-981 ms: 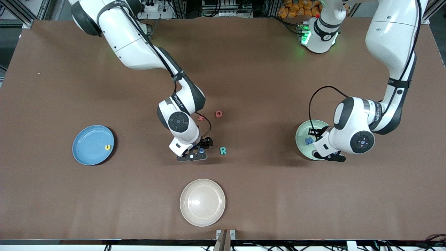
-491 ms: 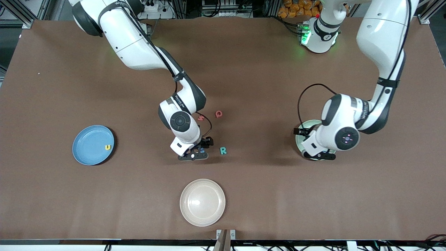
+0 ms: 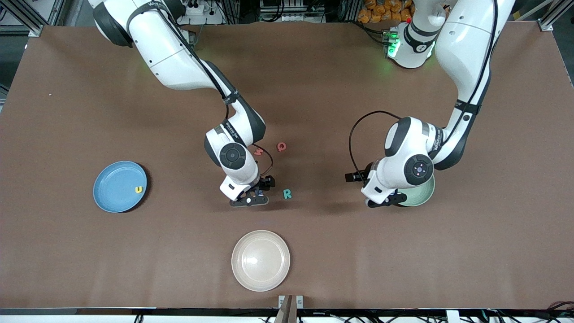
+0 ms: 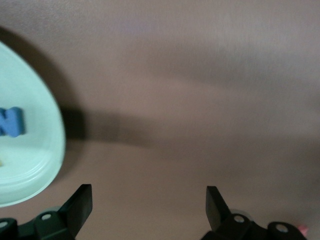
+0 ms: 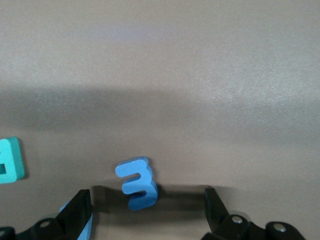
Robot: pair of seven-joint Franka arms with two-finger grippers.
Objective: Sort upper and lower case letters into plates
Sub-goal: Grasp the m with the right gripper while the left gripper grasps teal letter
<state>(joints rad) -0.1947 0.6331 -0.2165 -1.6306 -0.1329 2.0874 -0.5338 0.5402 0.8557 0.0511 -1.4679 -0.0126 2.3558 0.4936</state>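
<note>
My right gripper hangs low and open near the table's middle. A small blue letter lies on the table between its fingers, touched by neither. A teal letter R lies beside it, toward the left arm's end. Two red letters lie farther from the front camera. The blue plate holds a yellow U. My left gripper is open and empty over bare table beside the mint plate, which holds a blue letter.
A cream-white plate sits near the table's front edge, nearer the front camera than the right gripper. The left arm's wrist covers much of the mint plate in the front view. A second blue piece shows at one right finger.
The left gripper has opened and its arm has swung off the mint plate toward the table's middle. The right gripper has barely moved.
</note>
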